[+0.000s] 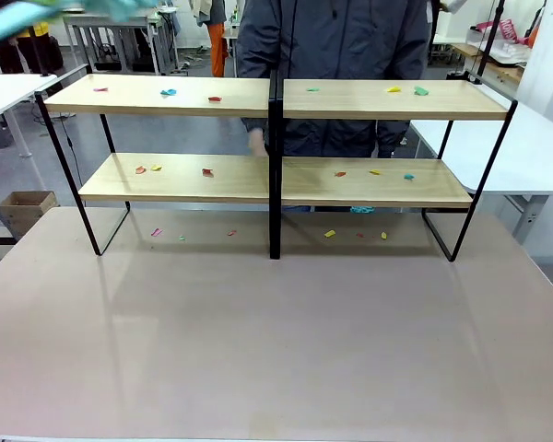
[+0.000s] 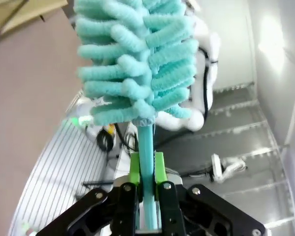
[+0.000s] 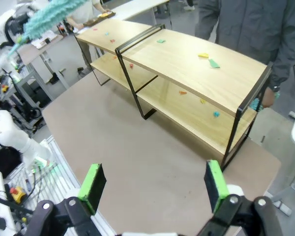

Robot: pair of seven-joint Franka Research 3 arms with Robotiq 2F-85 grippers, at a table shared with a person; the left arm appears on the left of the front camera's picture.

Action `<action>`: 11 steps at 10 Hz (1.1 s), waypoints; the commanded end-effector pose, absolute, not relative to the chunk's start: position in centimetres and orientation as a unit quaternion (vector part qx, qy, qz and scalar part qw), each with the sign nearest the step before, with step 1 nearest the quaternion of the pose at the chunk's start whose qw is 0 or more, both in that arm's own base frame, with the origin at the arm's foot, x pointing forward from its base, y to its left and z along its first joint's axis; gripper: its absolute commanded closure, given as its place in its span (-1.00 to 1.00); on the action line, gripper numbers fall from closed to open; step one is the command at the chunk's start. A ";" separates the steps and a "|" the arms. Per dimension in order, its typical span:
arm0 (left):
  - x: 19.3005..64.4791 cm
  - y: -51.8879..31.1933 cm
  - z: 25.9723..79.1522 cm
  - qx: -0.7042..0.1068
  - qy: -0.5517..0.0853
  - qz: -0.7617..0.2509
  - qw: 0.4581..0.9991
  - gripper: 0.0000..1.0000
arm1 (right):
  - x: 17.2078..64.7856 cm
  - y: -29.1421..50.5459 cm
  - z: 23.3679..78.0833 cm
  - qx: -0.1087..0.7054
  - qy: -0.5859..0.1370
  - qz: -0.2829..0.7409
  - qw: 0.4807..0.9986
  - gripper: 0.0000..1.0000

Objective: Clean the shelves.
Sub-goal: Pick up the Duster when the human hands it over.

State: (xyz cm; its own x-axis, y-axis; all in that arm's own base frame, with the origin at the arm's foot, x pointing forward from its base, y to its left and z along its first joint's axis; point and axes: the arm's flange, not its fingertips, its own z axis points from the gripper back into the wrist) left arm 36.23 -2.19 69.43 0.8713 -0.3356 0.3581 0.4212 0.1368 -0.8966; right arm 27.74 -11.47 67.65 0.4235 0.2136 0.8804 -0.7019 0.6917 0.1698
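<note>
Scraps (image 1: 169, 92) on shelves (image 1: 184, 189), person (image 1: 332, 37) behind

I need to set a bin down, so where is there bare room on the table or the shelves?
The free patch is the brown table in front of the shelves, from their black feet to the near edge. Both tiers are dotted with coloured scraps, and more lie on the table under the lower tier.

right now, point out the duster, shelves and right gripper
teal duster (image 2: 137, 64), left wrist view, fluffy head
shelves (image 1: 134, 99), front view, upper left board
right gripper (image 3: 153, 184), right wrist view, between its fingertips
</note>
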 end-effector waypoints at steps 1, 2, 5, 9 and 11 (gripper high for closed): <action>33.1 2.2 68.9 -0.606 -0.057 -0.295 0.736 1.00 | 27.7 -11.4 67.8 0.270 -0.453 0.288 0.800 -1.00; 30.7 5.1 69.0 -0.601 -0.090 -0.295 0.738 1.00 | 27.7 -11.4 67.8 0.270 -0.453 0.288 0.800 -1.00; 25.6 12.1 68.9 -0.615 -0.175 -0.262 0.723 1.00 | 27.7 -11.4 67.8 0.270 -0.453 0.288 0.800 -1.00; 25.0 13.5 69.2 -0.620 -0.169 -0.253 0.724 1.00 | 27.7 -11.4 67.8 0.270 -0.453 0.288 0.800 -1.00; 25.0 13.5 69.2 -0.620 -0.169 -0.253 0.724 1.00 | 27.7 -11.4 67.8 0.270 -0.453 0.288 0.800 -1.00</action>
State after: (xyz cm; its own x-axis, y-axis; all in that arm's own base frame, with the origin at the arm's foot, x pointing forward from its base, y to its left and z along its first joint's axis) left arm 24.96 13.52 68.68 0.8117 -0.1568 0.5627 0.5795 0.0957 -0.8093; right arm 27.74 -11.48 67.65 0.4235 0.2135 0.8804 -0.7020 0.6916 0.1699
